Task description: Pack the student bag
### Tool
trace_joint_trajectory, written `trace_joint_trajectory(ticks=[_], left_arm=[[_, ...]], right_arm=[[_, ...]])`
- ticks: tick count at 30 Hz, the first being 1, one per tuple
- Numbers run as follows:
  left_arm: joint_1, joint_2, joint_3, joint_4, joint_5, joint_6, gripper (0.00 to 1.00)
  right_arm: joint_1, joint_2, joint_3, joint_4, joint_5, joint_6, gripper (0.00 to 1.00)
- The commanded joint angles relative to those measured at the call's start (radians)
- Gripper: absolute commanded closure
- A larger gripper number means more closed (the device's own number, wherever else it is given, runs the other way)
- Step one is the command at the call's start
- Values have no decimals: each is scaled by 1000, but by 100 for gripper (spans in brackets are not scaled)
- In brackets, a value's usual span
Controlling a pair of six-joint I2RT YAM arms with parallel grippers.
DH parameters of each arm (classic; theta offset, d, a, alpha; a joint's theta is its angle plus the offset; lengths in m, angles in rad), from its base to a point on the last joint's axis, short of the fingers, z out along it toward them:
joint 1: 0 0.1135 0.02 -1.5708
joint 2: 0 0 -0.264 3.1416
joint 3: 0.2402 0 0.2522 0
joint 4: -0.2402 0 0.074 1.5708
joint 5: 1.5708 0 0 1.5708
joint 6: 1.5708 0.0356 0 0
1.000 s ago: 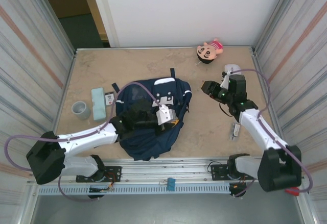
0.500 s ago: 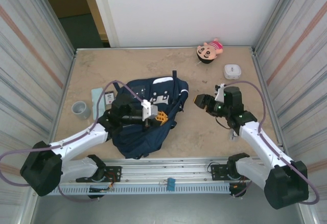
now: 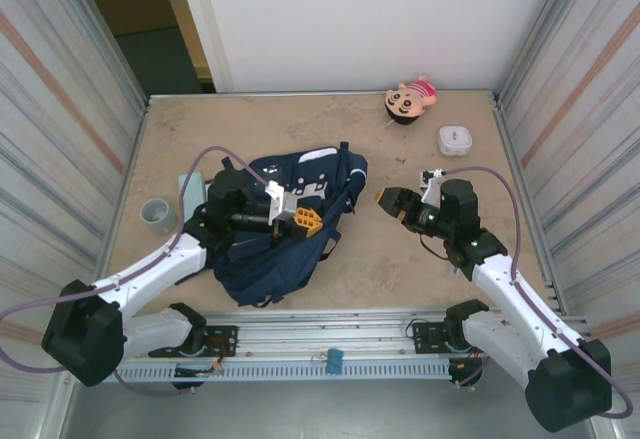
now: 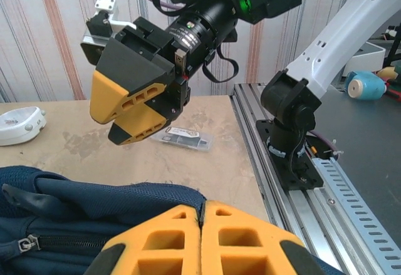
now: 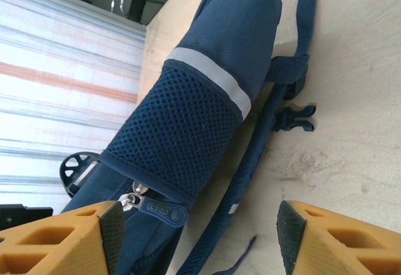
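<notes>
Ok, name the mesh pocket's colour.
The mesh pocket is navy blue, clearest in the right wrist view.

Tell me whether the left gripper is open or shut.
Shut: the left gripper shows both fingers pressed together, no gap.

One bag. One doll. One grey cup. One teal box. One small white case. One clear packet. Two orange-fingered grippers: left gripper, right gripper.

A beige table carries a navy backpack, a doll, a white box and a grey cup.
</notes>
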Motion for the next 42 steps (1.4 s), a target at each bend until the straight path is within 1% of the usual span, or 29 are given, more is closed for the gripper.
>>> trace_joint_trajectory(ticks=[1,4,6,7,9,12,15,19,22,27,30,33,36,37,39,41,42], left_arm=[[4,-22,108,36,90,68,100],[2,-23,137,-71,112,157,100],[1,-30,160,-192,129,263,100],[2,-39,168,-248,128,338,100],[2,-70,166,-366,93,495,100],[4,-113,155,-484,-2,676,100],[4,-140,153,-560,-69,820,100],[4,-155,135,-596,-114,950,100],[4,-158,125,-610,-122,994,100],[1,-158,115,-581,-109,995,100],[-13,-150,109,-553,-116,983,100],[-40,-132,97,-492,-145,952,100],[-46,-99,86,-403,-146,897,100],[-51,-88,80,-358,-161,869,100],[-68,-54,75,-281,-231,808,100],[-84,-8,88,-223,-299,754,100],[-89,19,101,-209,-315,733,100]], right_arm=[[3,-17,-17,36,-16,30,34],[5,-21,-27,58,-29,41,34],[6,-22,-38,72,-53,62,34],[7,-23,-42,80,-66,73,34],[20,-29,-49,84,-94,95,34],[63,-51,-52,59,-77,72,34],[104,-67,-67,53,-61,51,35],[137,-67,-100,90,-44,96,34],[171,-58,-118,130,-29,158,32],[227,-52,-115,153,13,194,30],[231,-50,-114,151,37,200,29],[229,-52,-102,145,49,193,29],[220,-58,-64,73,70,166,29],[213,-62,-47,34,74,152,28],[193,-69,-23,-15,78,137,28],[164,-81,-10,-49,83,135,28],[151,-85,-6,-60,84,137,28]])
